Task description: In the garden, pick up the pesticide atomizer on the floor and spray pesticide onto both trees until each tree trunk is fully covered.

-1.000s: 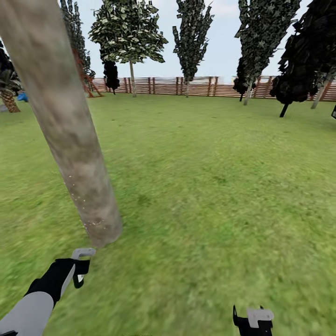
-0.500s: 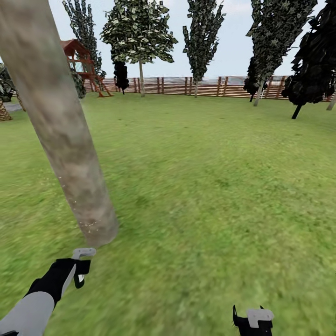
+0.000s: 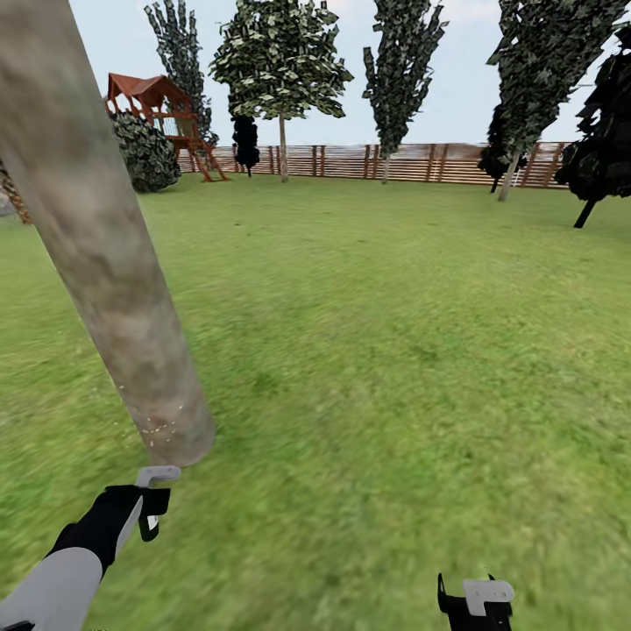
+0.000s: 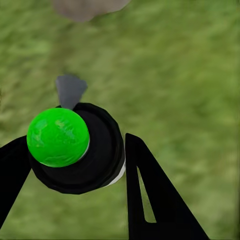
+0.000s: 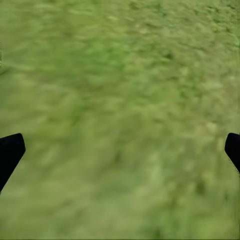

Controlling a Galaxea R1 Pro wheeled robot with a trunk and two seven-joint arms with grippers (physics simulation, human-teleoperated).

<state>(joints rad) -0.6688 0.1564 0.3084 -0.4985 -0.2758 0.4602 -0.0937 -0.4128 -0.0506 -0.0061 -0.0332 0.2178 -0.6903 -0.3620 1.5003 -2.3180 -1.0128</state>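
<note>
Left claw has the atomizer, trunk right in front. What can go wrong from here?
1. The tree trunk base sits very near the left claw; driving forward may bump it.
2. The atomizer nozzle points at the trunk's foot, so upper bark may stay unsprayed.
3. The right claw hangs open over lawn, no backup grip.

Our left arm [image 3: 74,552] reaches forward and up from the lower left of the head view, grey forearm running into a black wrist. Our left gripper [image 4: 75,165] is clamped on the atomizer [image 4: 75,147], one black finger [image 4: 150,195] pressed against its side, the other at the opposite side. Our right gripper [image 3: 476,603] sits low at the right, its fingertips [image 5: 10,152] spread wide apart and holding nothing.
</note>
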